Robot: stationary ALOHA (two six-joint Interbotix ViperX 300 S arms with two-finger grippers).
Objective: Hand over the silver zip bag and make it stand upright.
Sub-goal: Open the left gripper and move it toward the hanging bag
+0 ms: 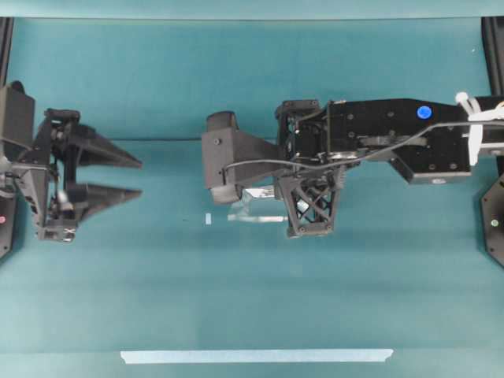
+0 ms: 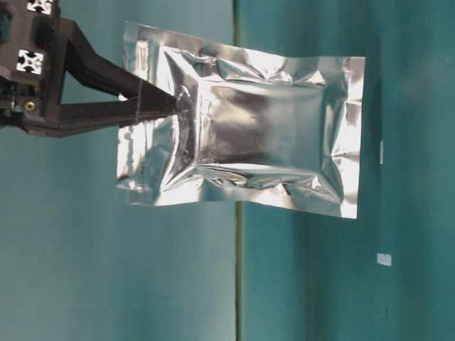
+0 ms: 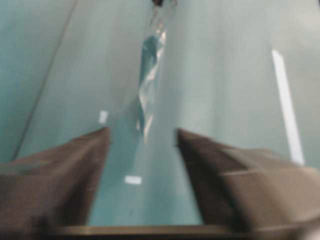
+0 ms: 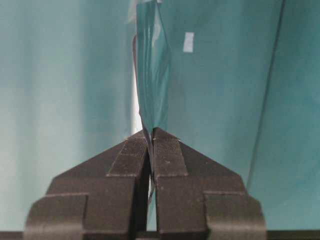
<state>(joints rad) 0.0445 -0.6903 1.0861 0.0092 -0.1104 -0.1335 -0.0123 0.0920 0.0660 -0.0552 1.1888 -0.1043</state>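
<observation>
Right claw (image 4: 150, 134) clamped on 1 silver zip bag (image 2: 263, 135); left claw (image 1: 134, 177) wide, bare; 2 white scraps (image 2: 384, 259).

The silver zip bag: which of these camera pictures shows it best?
The table-level view: the silver zip bag shows its whole crinkled face there, gripped at one edge by the right pincer. Both wrist views see it edge-on as a thin strip. Overhead, the right arm hides most of it.

Crinkled silver zip bag (image 2: 249, 142), darker grey centre panel, apparently off the table, pinched at one edge
</observation>
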